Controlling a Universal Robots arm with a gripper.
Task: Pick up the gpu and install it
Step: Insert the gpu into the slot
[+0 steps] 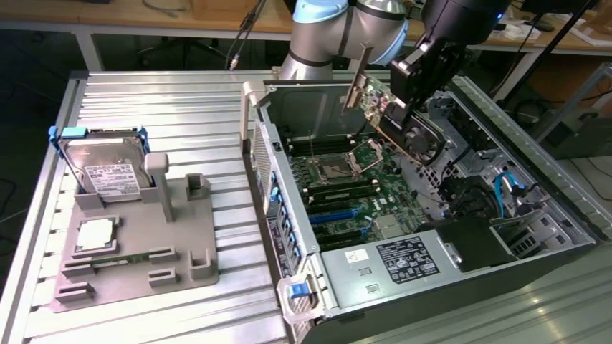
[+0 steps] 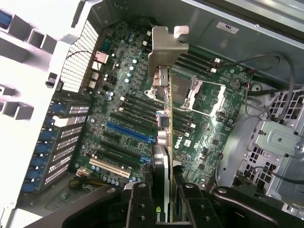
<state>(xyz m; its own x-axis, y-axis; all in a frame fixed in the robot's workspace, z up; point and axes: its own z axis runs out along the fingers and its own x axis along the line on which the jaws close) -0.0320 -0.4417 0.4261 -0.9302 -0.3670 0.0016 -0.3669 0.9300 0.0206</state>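
Observation:
My gripper (image 1: 408, 97) hangs over the open computer case (image 1: 287, 215), shut on the gpu (image 1: 397, 123). The card is a dark board with a fan side. Its silver bracket (image 1: 360, 75) points toward the rear wall of the case. It is held tilted in the air above the motherboard (image 1: 349, 190), clear of the slots. In the wrist view the gpu (image 2: 164, 118) runs edge-on, bracket (image 2: 166, 47) at the far end, clamped between my black fingers (image 2: 140, 202). A blue expansion slot (image 2: 128, 133) lies on the motherboard (image 2: 118, 109) just beside the card's line.
A grey holder tray (image 1: 191, 244) at the exterior view's left carries a hard drive (image 1: 105, 168) in a blue frame, a processor (image 1: 96, 235) and a memory stick (image 1: 120, 259). Inside the case are the power supply (image 1: 402, 261), blue cables (image 1: 507, 190) and the CPU socket (image 1: 340, 170).

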